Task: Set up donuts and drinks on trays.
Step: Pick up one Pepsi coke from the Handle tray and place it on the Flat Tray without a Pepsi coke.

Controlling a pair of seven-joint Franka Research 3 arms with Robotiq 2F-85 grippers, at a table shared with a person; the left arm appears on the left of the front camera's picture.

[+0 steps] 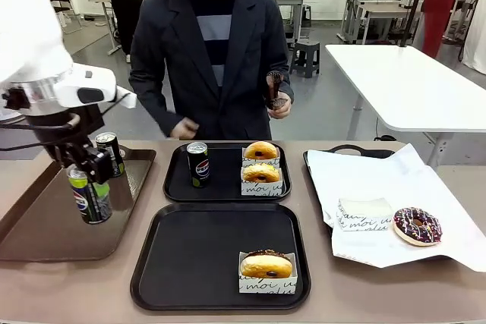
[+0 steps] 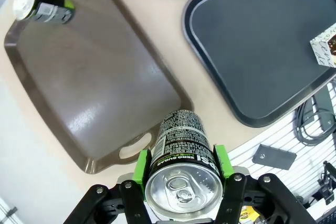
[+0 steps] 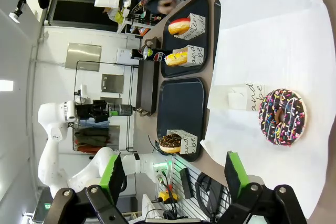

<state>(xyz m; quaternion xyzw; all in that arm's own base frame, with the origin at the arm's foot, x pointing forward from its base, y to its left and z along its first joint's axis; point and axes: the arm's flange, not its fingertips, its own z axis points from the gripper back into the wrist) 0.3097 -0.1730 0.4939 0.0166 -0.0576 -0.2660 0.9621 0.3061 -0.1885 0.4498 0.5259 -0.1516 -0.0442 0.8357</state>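
On the left, the left gripper (image 1: pixel 82 166) hangs over the brown tray (image 1: pixel 45 225), its green pads (image 2: pixel 140 165) clamped on either side of a can (image 1: pixel 89 193) held upright off the tray. A 2nd can (image 1: pixel 111 152) stands at the brown tray's far end.

In the middle sit 2 black trays. The far tray (image 1: pixel 175 187) holds a 3rd can (image 1: pixel 198 163) and 2 sleeved donuts (image 1: pixel 261 162), one behind the other. The near tray (image 1: pixel 190 263) holds 1 sleeved donut (image 1: pixel 266 270) near its front right corner.

Behind the far tray stands a person, one hand (image 1: pixel 279 104) gripping black tongs.

On the right, white paper (image 1: pixel 364 180) carries an empty sleeve (image 1: pixel 364 215) and beside it a chocolate sprinkled donut (image 1: pixel 417 225). The right gripper (image 3: pixel 176 174) hovers beside this paper, jaws wide apart and holding nothing.
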